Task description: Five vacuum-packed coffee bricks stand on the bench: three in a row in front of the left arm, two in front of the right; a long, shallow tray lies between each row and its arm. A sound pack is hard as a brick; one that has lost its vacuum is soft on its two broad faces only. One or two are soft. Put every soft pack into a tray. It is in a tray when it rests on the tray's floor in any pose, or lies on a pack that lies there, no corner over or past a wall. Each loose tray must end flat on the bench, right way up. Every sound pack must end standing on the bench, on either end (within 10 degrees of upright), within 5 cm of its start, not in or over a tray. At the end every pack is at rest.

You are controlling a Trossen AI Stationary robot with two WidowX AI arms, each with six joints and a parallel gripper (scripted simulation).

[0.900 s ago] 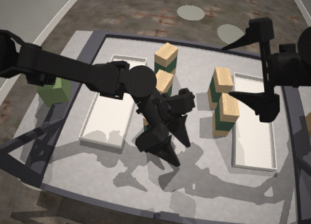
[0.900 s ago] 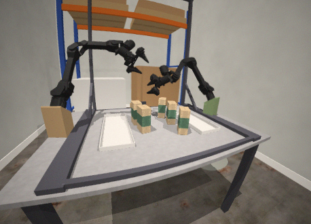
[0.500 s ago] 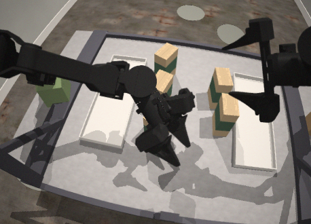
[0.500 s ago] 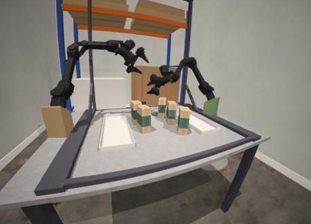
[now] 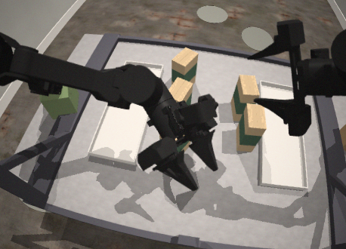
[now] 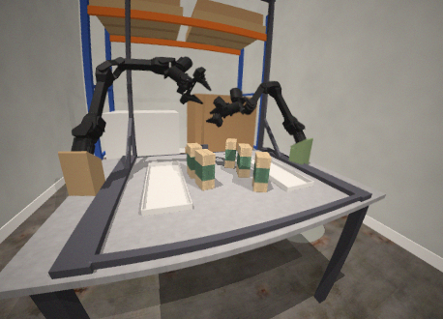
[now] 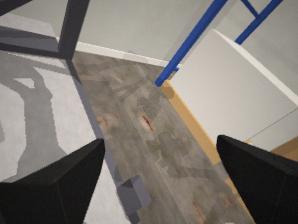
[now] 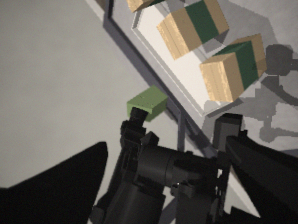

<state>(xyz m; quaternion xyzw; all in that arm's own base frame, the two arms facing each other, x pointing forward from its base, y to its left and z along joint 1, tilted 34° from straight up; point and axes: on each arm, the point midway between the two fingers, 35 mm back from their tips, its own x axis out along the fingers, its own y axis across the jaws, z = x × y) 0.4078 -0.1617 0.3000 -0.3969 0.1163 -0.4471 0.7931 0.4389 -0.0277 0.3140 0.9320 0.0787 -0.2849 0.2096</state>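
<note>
Tan, green-banded bricks [image 5: 250, 130] [image 6: 205, 170] [image 8: 236, 69] stand upright

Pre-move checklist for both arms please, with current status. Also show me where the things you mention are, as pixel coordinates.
1. Left gripper [image 5: 206, 178] [image 6: 213, 122] [image 7: 161, 142] open, holding nothing: ok
2. Right gripper [image 5: 252, 79] [image 6: 206, 96] [image 8: 166, 144] open, holding nothing: ok
3. All five coffee packs [image 5: 252, 119] [image 6: 205, 172] [image 8: 220, 82] standing on the bench: ok
4. Left tray [image 5: 121, 133] [image 6: 285, 176] [image 8: 175, 72] and right tray [image 5: 281, 152] [image 6: 164, 189] flat, right way up: ok
5. Soft pack identified: cannot tell, all look alike
6. Soft packs in a tray: not ok, none there
</note>
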